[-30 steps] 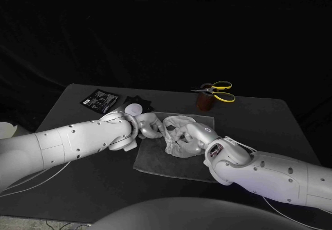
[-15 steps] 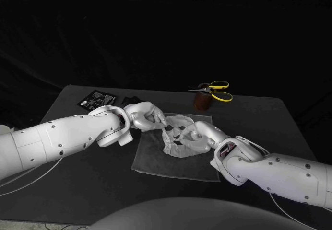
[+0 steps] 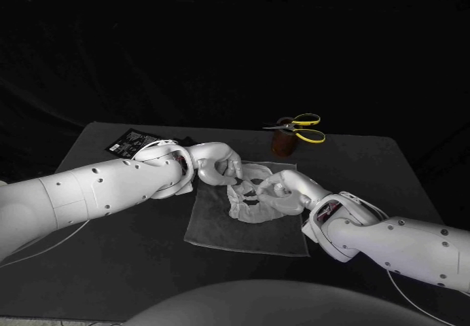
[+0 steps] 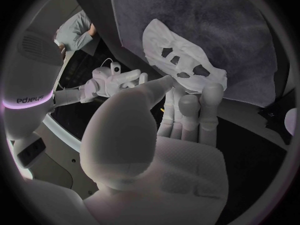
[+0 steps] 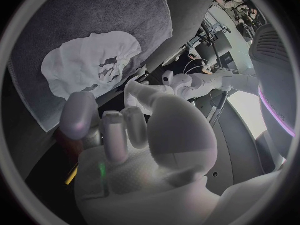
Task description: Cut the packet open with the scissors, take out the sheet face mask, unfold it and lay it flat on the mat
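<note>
Table (image 3: 363,163) black, w/ grey mat (image 3: 221,229) mid-table; everything below is placed off that mat. Sheet face mask (image 3: 252,205) is out of its packet and lies on the mat's far half, a bit right of centre. It is white, w/ eye holes showing in the left wrist view, but bunched and creased, not flat. Its long axis runs approx. from the mat's far edge toward the near edge. Left hand (image 3: 217,165) hangs over the mat's far-left corner, fingers reaching down to the mask's far-left edge. They are curled and part open; can't tell if the tips pinch the sheet. Right hand (image 3: 280,185) is over the mat's right side at the mask's right edge, fingers nearly closed in a pinch, holding the mask. So the mask sits btwn the two hands, both about equally near, one per side. Judgement: cutting and taking-out look done, unfolding part-way. Next move prob. needs each hand to hold its own edge and draw apart across the long axis, i.e. toward the mat's left and right edges. Scissors (image 3: 299,128), yellow handles, rest on a brown holder (image 3: 285,145) just beyond the mat's far-right corner. Packet (image 3: 128,141), black, lies beyond the mat's far-left corner, well apart from the mask.
</note>
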